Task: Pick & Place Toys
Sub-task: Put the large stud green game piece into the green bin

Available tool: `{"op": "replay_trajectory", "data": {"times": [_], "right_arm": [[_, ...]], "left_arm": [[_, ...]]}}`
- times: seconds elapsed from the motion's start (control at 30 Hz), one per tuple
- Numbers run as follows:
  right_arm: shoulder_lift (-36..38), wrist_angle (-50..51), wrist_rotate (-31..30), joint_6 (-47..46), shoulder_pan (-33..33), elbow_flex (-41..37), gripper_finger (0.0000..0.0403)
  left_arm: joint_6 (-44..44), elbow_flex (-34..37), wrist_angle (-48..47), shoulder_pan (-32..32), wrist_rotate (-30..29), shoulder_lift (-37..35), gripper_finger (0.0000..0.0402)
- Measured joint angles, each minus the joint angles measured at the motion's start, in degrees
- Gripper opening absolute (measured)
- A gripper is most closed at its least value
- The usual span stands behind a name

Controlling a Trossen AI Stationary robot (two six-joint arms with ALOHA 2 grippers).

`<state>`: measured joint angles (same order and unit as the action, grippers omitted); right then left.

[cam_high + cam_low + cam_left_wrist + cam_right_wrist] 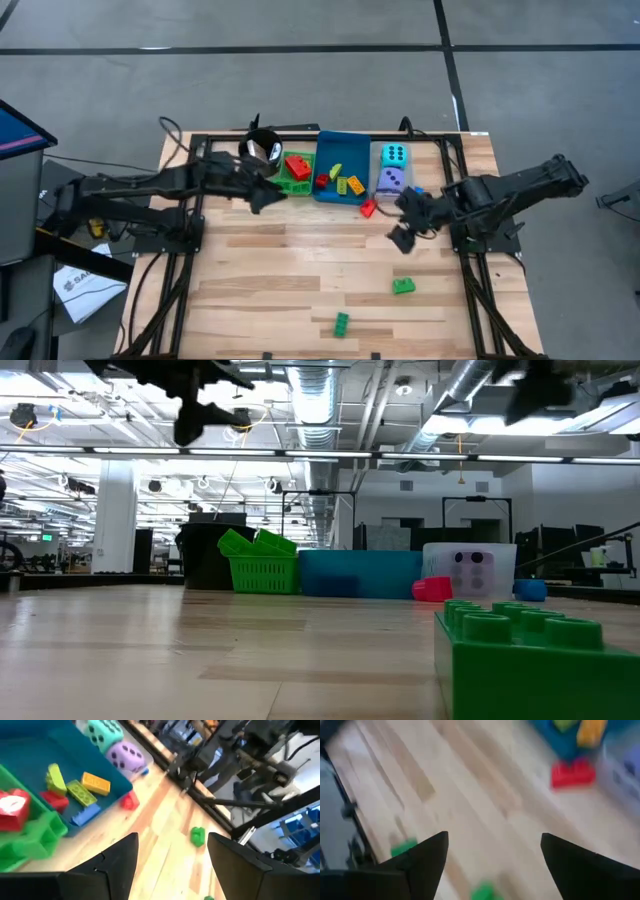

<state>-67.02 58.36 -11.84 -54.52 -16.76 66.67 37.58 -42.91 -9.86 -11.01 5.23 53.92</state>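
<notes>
Two green bricks (403,286) (341,323) lie flat on the wooden table near its front edge. A red brick (368,208) rests on the table just in front of the blue tray (355,140), which holds several small bricks. The cyan die (393,154) and the purple die (391,180) sit in the clear tray. My left gripper (262,195) hovers open in front of the green tray (283,186), nothing between its fingers (120,857). My right gripper (405,235) hangs open above the table, right of the red brick (572,772), and is empty too.
A black cup (262,148) stands at the back, left of the green tray, which holds a red brick (298,165). A small blue brick (417,189) lies beside the clear tray. Bare wood spreads across the table's left and middle. Black frame rails run along both sides.
</notes>
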Motion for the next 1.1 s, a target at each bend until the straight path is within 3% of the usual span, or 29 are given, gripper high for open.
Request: {"op": "replay_trajectory", "data": {"times": [0.13, 0.27, 0.6, 0.83, 1.1], "right_arm": [[-0.63, 6.43, 4.78, -2.48, -6.59, 2.73, 0.0301], [-1.93, 9.35, 4.36, -2.1, -11.47, 3.49, 0.0291], [-10.26, 11.4, 1.33, 1.51, -22.86, 0.83, 0.0286], [-16.97, 5.74, 1.27, 8.53, -28.45, -1.76, 0.0286], [-24.89, -3.69, 1.44, 9.98, -28.82, -1.7, 0.0286]], "left_arm": [[1.72, 0.04, 6.12, 2.94, -0.26, 5.51, 0.0232], [2.58, 0.02, 14.92, 5.73, -0.72, 10.61, 0.0231], [7.31, 0.0, 34.9, 9.74, -12.75, 22.29, 0.0231], [11.06, 0.06, 34.87, 11.35, -13.83, 25.92, 0.0231], [10.45, 0.02, 35.26, 11.79, -14.88, 26.28, 0.0231]]}}
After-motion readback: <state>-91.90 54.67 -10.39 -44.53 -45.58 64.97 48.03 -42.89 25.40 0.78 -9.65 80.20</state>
